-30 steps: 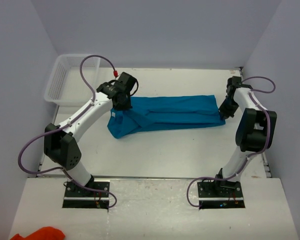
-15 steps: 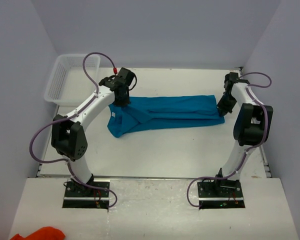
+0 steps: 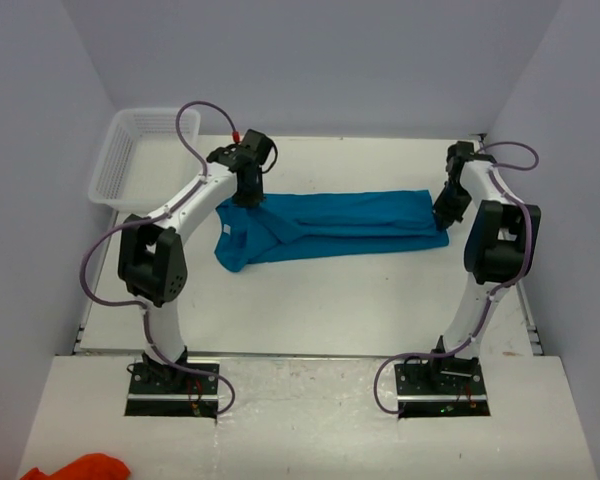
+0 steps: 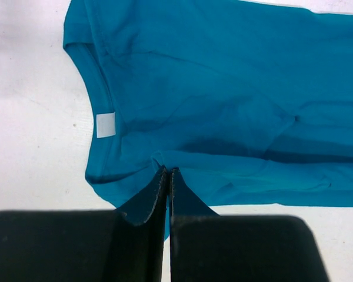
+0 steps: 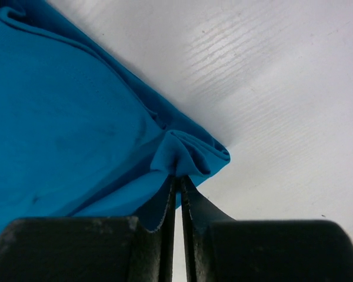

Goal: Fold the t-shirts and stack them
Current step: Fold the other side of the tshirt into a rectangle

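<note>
One teal-blue t-shirt (image 3: 340,225) lies in a long folded band across the middle of the table, with its collar end bunched at the left. My left gripper (image 3: 248,198) is at the shirt's far left edge. In the left wrist view this gripper (image 4: 167,172) is shut on a fold of the t-shirt (image 4: 223,106) close to the collar and its pale neck label (image 4: 106,124). My right gripper (image 3: 442,220) is at the shirt's right end. The right wrist view shows it (image 5: 179,177) pinching a bunched corner of the t-shirt (image 5: 65,117), jaws almost touching.
A white mesh basket (image 3: 115,160) stands at the far left corner of the table. An orange-red cloth (image 3: 80,467) lies on the near ledge, bottom left. Grey walls close in the table on three sides. Both arm bases sit at the near edge.
Both grippers have shifted slightly toward the far side while still holding the shirt. The left arm's elbow has swung right and up. The shirt's band lies a little straighter.
</note>
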`<action>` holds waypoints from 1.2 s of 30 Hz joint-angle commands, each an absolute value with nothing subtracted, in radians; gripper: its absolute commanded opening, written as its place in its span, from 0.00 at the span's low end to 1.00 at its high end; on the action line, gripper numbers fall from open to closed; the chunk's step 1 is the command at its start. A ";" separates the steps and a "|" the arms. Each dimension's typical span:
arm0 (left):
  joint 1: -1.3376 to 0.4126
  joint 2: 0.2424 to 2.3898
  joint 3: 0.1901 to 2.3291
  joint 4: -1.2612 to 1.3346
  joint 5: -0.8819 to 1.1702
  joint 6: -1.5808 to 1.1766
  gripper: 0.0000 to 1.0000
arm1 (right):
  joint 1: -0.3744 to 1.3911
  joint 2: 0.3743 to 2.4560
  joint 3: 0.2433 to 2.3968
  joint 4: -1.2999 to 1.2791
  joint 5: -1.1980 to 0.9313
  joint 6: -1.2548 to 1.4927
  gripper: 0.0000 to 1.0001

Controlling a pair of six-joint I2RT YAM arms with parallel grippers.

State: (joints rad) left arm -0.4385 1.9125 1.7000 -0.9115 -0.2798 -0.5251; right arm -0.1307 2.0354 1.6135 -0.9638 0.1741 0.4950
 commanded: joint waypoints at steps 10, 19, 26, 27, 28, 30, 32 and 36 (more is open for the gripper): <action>-0.430 2.023 1.848 -0.824 -0.319 -0.445 0.00 | -0.061 2.011 1.736 -0.853 0.319 0.390 0.56; -0.423 2.071 1.951 -0.793 -0.425 -0.373 0.00 | 0.031 1.811 1.752 -0.833 0.281 0.338 0.79; -0.420 2.091 1.931 -0.788 -0.373 -0.377 0.00 | 0.060 1.766 1.603 -0.813 0.138 0.350 0.00; -0.420 2.094 1.925 -0.796 -0.353 -0.383 0.02 | 0.064 1.766 1.586 -0.805 0.121 0.348 0.00; -0.420 2.097 1.918 -0.799 -0.342 -0.383 0.05 | 0.066 1.773 1.585 -0.805 0.083 0.344 0.00; -0.420 2.098 1.895 -0.804 -0.341 -0.388 0.34 | 0.072 1.782 1.591 -0.804 0.072 0.347 0.00; -0.420 2.089 1.876 -0.808 -0.357 -0.408 0.67 | 0.074 1.799 1.603 -0.805 0.017 0.341 0.05; -0.420 2.051 1.816 -0.776 -0.417 -0.420 0.93 | 0.086 1.832 1.615 -0.802 -0.047 0.344 0.30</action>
